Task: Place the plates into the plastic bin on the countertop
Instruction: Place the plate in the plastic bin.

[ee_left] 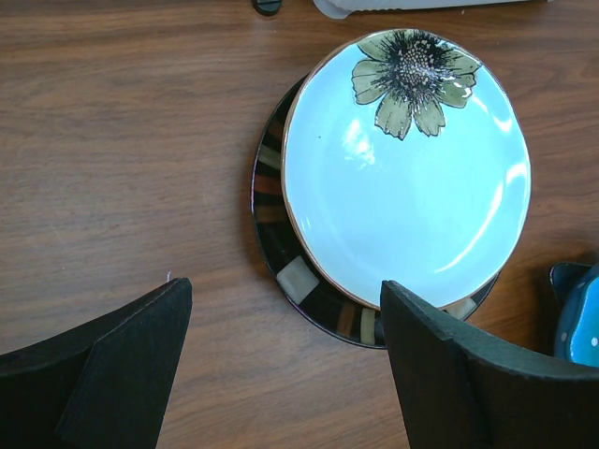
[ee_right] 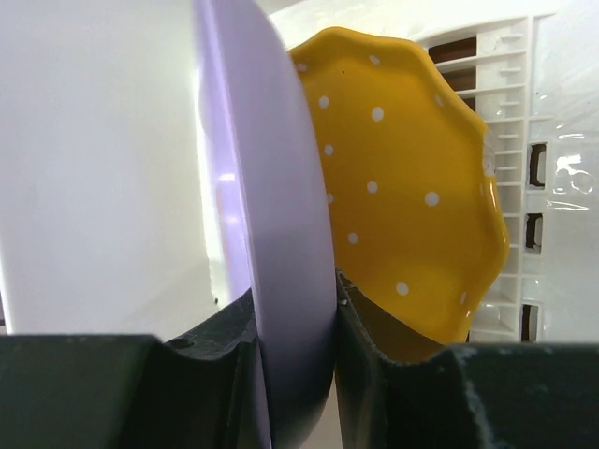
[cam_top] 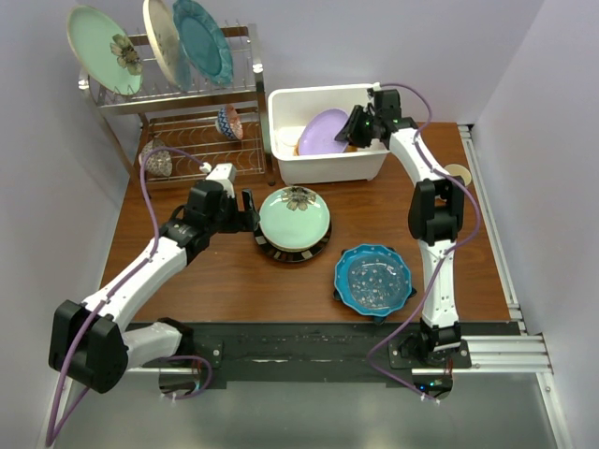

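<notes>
The white plastic bin (cam_top: 328, 166) stands at the back of the countertop (cam_top: 215, 285). My right gripper (cam_top: 360, 127) reaches into it, shut on the rim of the lilac round plate (cam_top: 323, 131), which it holds on edge. In the right wrist view the gripper (ee_right: 295, 318) clamps the lilac plate (ee_right: 271, 206) beside the orange dotted plate (ee_right: 402, 187). My left gripper (cam_top: 248, 213) is open and empty, just left of the mint flower plate (cam_top: 294, 215) stacked on the dark-rimmed plate (cam_top: 292, 251). The left wrist view shows the gripper (ee_left: 281, 327), mint plate (ee_left: 407, 168) and dark rim (ee_left: 309, 285).
The blue scalloped dotted plate (cam_top: 374, 278) lies front right on a dark-blue plate (cam_top: 341, 296). The chrome wire rack (cam_top: 178, 94) at back left holds a mint flower plate (cam_top: 103, 49), a cream plate (cam_top: 159, 42), the teal plate (cam_top: 201, 39) and two patterned bowls (cam_top: 229, 122).
</notes>
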`<action>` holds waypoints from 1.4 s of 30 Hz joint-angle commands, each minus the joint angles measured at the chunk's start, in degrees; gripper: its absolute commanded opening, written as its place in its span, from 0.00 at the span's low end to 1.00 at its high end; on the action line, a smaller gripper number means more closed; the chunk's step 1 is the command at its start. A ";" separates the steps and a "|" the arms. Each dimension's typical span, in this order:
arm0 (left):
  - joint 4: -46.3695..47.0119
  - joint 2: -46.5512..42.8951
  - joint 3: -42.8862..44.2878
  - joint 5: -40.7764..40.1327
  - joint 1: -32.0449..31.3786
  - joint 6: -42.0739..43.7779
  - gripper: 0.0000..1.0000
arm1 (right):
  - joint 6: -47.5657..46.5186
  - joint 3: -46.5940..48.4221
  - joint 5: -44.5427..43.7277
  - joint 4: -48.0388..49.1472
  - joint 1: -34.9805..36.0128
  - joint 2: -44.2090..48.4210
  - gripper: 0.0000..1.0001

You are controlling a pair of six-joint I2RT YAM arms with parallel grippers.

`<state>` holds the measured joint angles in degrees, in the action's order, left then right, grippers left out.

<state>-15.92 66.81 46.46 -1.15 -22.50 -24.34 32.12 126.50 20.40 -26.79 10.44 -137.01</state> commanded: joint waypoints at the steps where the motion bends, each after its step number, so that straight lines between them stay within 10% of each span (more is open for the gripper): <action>1: 2.30 0.34 0.04 0.88 0.27 1.22 0.86 | -1.44 3.93 -0.45 -1.86 -0.24 0.43 0.41; 13: 2.48 0.25 -0.14 0.88 0.27 1.22 0.86 | -6.63 9.37 -8.35 -13.01 -0.33 1.48 0.77; 42: 1.51 1.13 1.09 2.47 0.27 1.31 0.86 | -6.46 3.15 -3.71 -12.50 -0.15 22.39 0.80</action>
<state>-15.90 67.16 46.35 0.45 -22.50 -24.34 24.38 130.74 12.91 -41.30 10.44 -120.66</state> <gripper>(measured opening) 0.862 0.798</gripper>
